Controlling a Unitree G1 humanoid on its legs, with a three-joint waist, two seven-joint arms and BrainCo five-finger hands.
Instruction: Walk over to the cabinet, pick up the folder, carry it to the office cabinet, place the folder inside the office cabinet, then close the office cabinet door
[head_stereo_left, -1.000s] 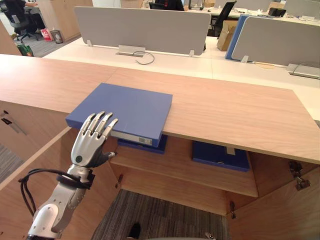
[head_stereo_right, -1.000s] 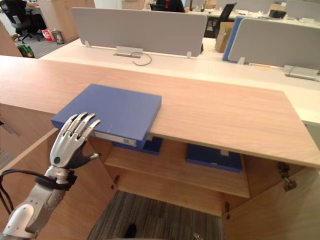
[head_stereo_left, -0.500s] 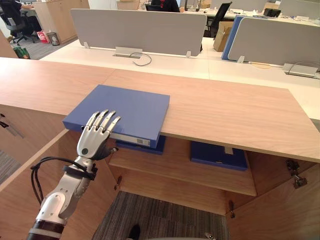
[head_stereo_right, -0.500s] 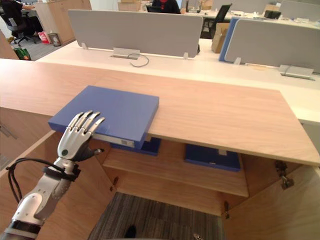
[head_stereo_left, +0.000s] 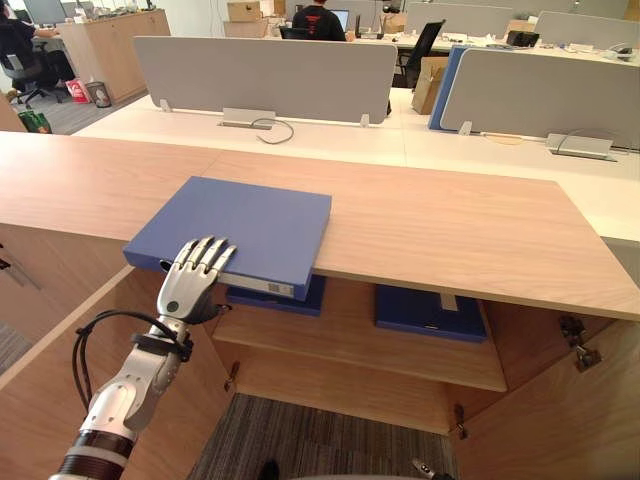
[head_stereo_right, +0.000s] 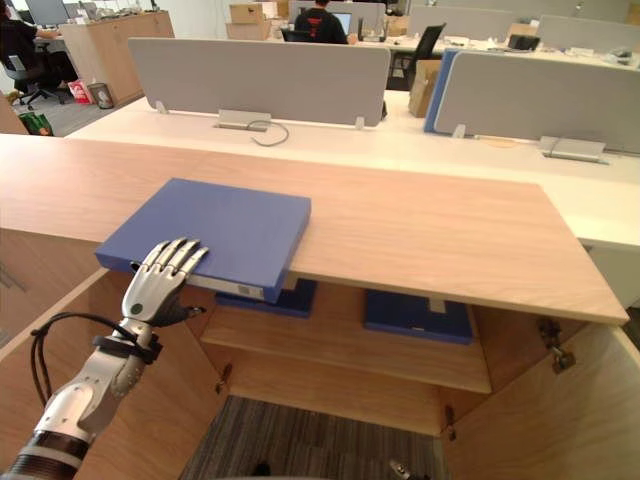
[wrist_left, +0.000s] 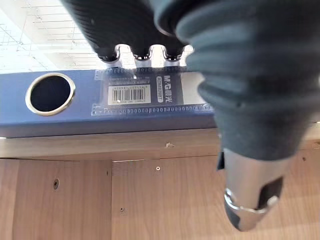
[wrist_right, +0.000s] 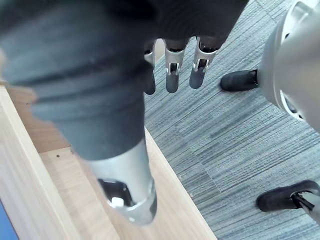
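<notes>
Well beyond the fingers (head_stereo_left: 207, 255) of the left hand (head_stereo_left: 186, 290) you have a white desk (head_stereo_left: 330, 142) with a grey divider (head_stereo_left: 265, 75) standing across it. A loop of cable (head_stereo_left: 272, 128) and a grey flap (head_stereo_left: 245, 118) sit at the divider's foot. Farther right stands a second divider (head_stereo_left: 540, 90), with a cardboard box (head_stereo_left: 428, 85) showing between the two. Just below and right of the fingers lies a blue binder (head_stereo_left: 275, 297); another binder (head_stereo_left: 430, 312) lies farther right. Grey carpet (head_stereo_left: 300, 440) shows underneath.

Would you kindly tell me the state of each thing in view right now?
Folder: closed, flat on cabinet top, at its front edge.
Left robot hand: open, fingers on folder's near edge.
Right robot hand: open, holding nothing.
Cabinet doors: open.
Shelf folders: lying flat.
</notes>
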